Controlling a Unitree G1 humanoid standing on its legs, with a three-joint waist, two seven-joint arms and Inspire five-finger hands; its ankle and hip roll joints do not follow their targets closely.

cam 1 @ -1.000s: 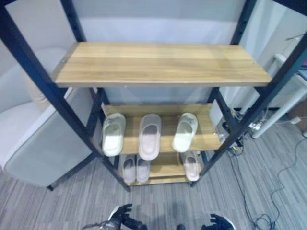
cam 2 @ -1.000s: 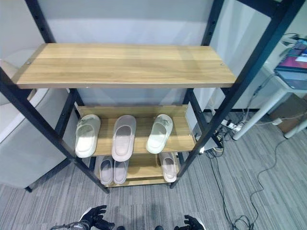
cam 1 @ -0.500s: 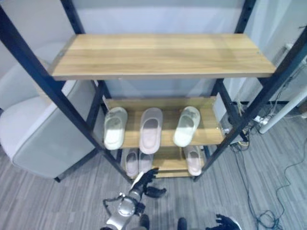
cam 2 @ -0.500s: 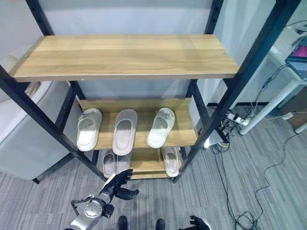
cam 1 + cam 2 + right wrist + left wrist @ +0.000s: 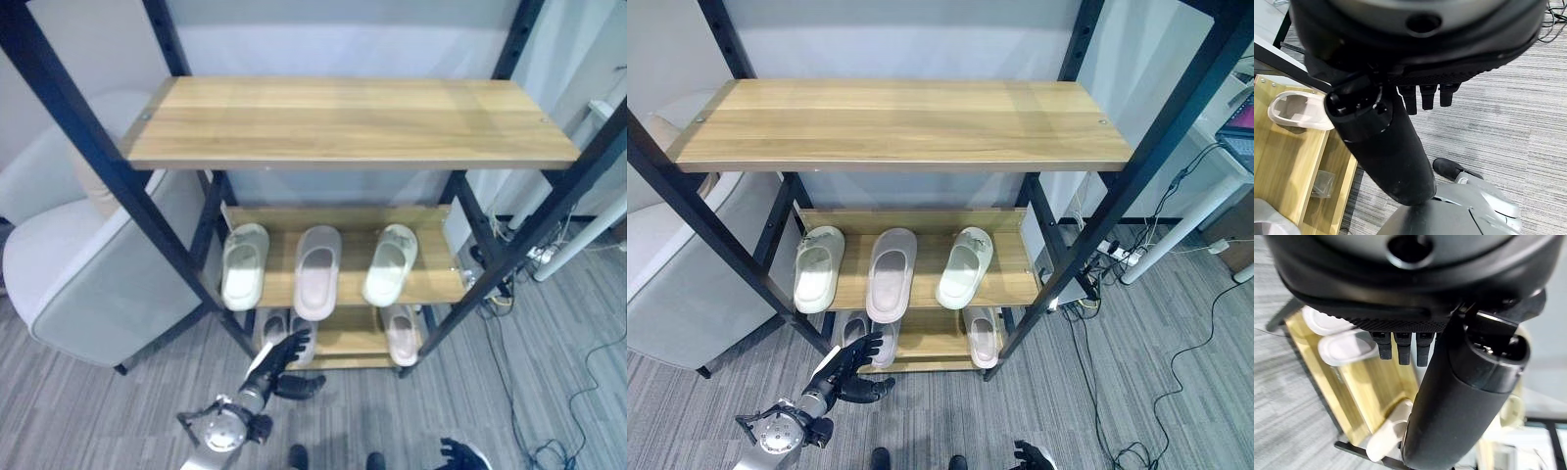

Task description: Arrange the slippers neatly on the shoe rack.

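Observation:
The shoe rack (image 5: 343,122) has a black frame and wooden shelves, with a bare top shelf. On the middle shelf lie a pale green slipper (image 5: 243,266), a pink slipper (image 5: 316,272) and a second pale green slipper (image 5: 390,264) that is angled. Down on the bottom shelf, a pink pair (image 5: 858,328) sits at the left and a single pink slipper (image 5: 402,335) at the right. My left hand (image 5: 279,357) is open with fingers spread, just in front of the pink pair. Low near the floor, my right hand (image 5: 456,455) hangs open, holding nothing.
A pale grey armchair (image 5: 88,284) stands close against the rack's left side. A white table leg (image 5: 578,235) and loose cables (image 5: 549,431) are on the grey carpet to the right.
My left hand has risen from the lower edge up to the front of the bottom shelf. The camera has shifted a little. My right hand has stayed low.

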